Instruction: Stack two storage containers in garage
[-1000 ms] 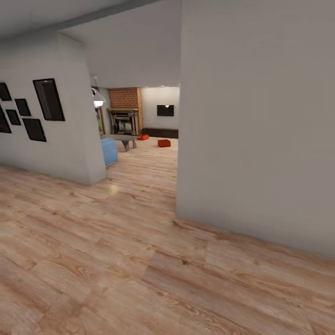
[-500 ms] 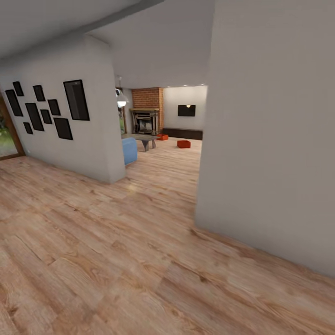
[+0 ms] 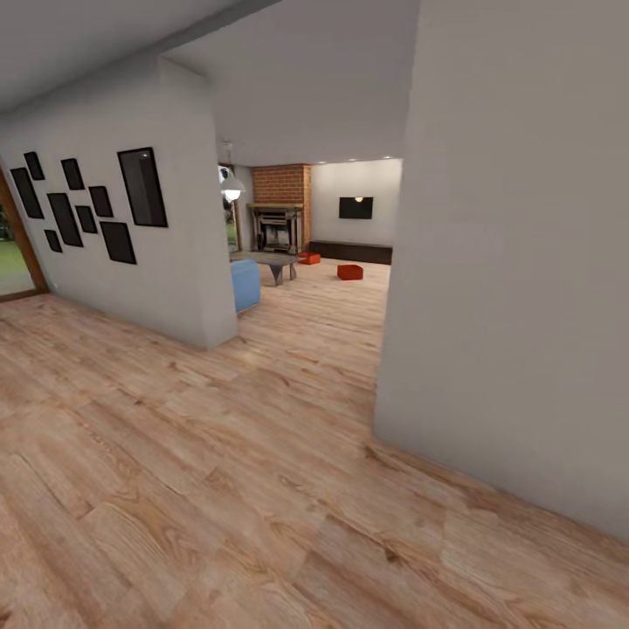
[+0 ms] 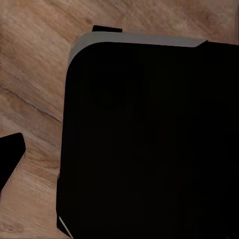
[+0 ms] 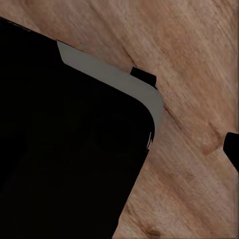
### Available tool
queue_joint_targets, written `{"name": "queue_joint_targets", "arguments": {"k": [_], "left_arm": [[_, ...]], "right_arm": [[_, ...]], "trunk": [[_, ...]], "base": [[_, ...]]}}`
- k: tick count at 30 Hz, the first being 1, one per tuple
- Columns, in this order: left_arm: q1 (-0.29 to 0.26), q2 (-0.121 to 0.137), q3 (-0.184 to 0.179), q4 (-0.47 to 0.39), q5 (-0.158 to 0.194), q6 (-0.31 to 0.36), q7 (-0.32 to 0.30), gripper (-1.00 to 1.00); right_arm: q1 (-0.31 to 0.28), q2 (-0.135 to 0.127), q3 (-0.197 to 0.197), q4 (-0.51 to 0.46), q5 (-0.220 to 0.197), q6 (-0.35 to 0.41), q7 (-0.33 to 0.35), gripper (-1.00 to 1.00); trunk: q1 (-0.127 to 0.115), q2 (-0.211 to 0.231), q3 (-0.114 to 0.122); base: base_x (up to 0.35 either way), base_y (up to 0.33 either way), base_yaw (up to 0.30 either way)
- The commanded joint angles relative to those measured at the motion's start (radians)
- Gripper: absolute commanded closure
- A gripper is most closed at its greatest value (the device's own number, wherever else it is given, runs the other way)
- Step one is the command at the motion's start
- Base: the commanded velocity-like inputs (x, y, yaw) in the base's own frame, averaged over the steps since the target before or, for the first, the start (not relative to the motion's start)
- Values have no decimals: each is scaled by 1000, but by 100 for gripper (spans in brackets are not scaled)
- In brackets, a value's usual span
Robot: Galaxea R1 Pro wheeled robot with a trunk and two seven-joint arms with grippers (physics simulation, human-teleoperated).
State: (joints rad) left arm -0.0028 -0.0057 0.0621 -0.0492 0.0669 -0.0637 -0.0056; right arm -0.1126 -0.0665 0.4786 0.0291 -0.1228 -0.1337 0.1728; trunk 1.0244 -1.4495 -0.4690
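Storage containers (image 3: 349, 272) far off in head view

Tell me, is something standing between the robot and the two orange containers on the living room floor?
Nothing visible blocks the opening. The two storage containers lie far ahead on the wood floor, between the left wall and right wall.

Grey partition wall (image 3: 515, 262) stood right, picture-hung wall (image 3: 131, 227) left; brick fireplace (image 3: 281, 188), wall TV (image 3: 355, 207), low table (image 3: 273, 259), blue sofa (image 3: 245, 284) lay beyond the gap
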Motion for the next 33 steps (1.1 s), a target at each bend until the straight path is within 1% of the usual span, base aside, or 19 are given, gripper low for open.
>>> {"name": "queue_joint_targets", "arguments": {"k": [1, 33], "left_arm": [[0, 0, 5, 0, 7, -2, -1, -100], [0, 1, 5, 0, 8, -2, -1, -100]], "right_arm": [[-1, 0, 7, 3, -11, -6, 5, -100], [-1, 1, 6, 3, -11, -6, 5, -100]], "trunk": [[1, 0, -1], [1, 0, -1]], "base": [[322, 0, 0], [322, 0, 0]]}}
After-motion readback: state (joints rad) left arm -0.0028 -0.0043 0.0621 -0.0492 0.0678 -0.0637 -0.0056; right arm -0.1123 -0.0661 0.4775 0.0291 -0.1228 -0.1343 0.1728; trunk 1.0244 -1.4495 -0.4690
